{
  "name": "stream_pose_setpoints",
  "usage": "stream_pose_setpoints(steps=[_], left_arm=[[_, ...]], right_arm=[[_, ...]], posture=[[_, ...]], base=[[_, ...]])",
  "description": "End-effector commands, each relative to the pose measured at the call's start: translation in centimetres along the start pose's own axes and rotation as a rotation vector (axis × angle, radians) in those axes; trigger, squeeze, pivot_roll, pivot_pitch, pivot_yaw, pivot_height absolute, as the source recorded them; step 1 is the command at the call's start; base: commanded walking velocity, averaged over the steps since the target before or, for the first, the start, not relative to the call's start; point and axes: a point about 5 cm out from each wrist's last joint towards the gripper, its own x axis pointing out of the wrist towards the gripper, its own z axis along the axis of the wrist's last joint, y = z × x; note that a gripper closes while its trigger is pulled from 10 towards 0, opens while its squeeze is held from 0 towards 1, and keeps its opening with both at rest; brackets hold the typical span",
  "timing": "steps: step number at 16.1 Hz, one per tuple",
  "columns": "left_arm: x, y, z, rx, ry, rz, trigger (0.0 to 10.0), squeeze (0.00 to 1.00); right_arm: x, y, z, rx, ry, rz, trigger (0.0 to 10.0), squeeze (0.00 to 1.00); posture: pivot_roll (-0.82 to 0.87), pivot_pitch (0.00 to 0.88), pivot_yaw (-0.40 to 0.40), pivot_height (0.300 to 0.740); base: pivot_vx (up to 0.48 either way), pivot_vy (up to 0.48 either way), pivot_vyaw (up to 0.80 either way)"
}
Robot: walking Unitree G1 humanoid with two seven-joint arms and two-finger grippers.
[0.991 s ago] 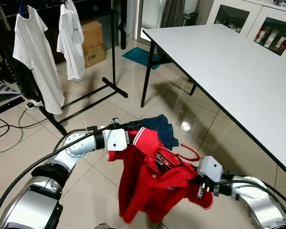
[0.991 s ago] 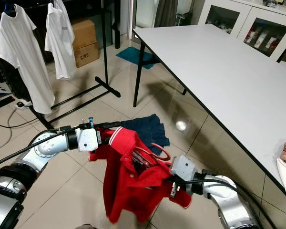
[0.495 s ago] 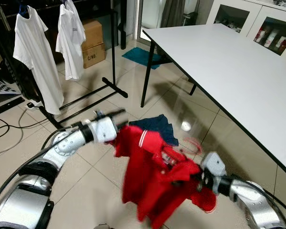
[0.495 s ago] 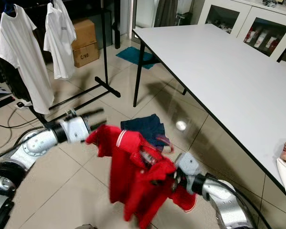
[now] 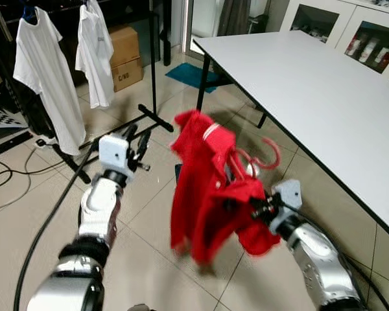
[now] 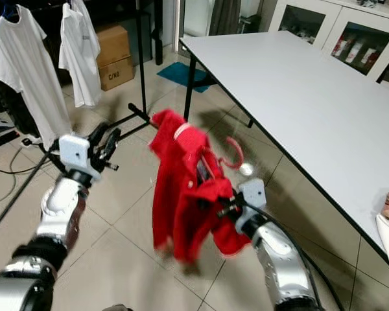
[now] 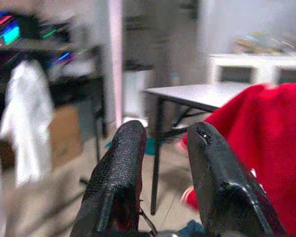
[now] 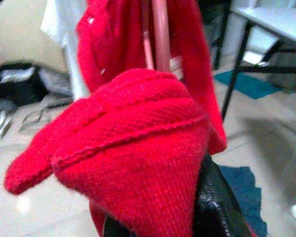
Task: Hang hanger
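While the rack with two white shirts stands well apart, the job is not done. The red shirt on its hanger hangs in the air, gripped by the right tool. The left tool is empty, fingers a little apart.

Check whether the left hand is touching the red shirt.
Apart. The left eye view shows the left hand raised beside the red shirt, bare floor showing between them; its fingers hold nothing.
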Motion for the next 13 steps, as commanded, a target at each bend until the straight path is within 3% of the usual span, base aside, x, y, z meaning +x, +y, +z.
stream_pose_setpoints(steps=[1, 3, 4, 5, 7, 10, 13], left_arm=[[-0.2, -0.5, -0.4, -0.045, 0.017, 0.042, 10.0, 0.00], [-1.9, -2.1, -2.1, -0.079, 0.087, 0.120, 10.0, 0.00], [-2.6, -2.6, -2.6, -0.047, 0.118, 0.132, 10.0, 0.00], [-3.2, -2.8, -3.0, -0.043, 0.143, 0.158, 10.0, 0.00], [-4.6, -2.2, -3.2, -0.038, 0.166, 0.222, 10.0, 0.00], [-7.0, -1.5, -2.9, 0.049, 0.184, 0.282, 10.0, 0.00], [-8.7, -1.5, -2.8, 0.044, 0.212, 0.355, 10.0, 0.00]], right_arm=[[0.7, 0.0, 1.7, -0.013, -0.078, -0.018, 0.0, 0.00], [1.2, 0.4, 1.6, -0.021, -0.066, -0.033, 0.0, 0.00], [1.3, 0.5, 1.7, -0.035, -0.063, -0.034, 4.0, 0.00], [1.2, 0.6, 1.8, -0.058, -0.062, -0.030, 10.0, 0.00], [0.8, 0.5, 1.8, -0.102, -0.063, -0.027, 10.0, 0.00], [-0.4, -0.4, 2.1, -0.158, -0.073, -0.057, 10.0, 0.00], [-0.6, -0.2, 2.2, -0.180, -0.064, -0.040, 10.0, 0.00]], posture=[[0.07, 0.039, -0.038, 0.740], [0.08, 0.032, -0.035, 0.740], [0.08, 0.031, -0.036, 0.740], [0.08, 0.029, -0.034, 0.740], [0.11, 0.025, -0.034, 0.740], [0.15, 0.046, -0.056, 0.740], [0.16, 0.055, -0.067, 0.740]], base=[[0.000, 0.000, 0.00], [0.000, 0.000, 0.00], [0.000, 0.000, 0.00], [0.000, 0.000, 0.00], [0.000, 0.000, 0.00], [0.000, 0.000, 0.00], [0.000, 0.000, 0.00]])
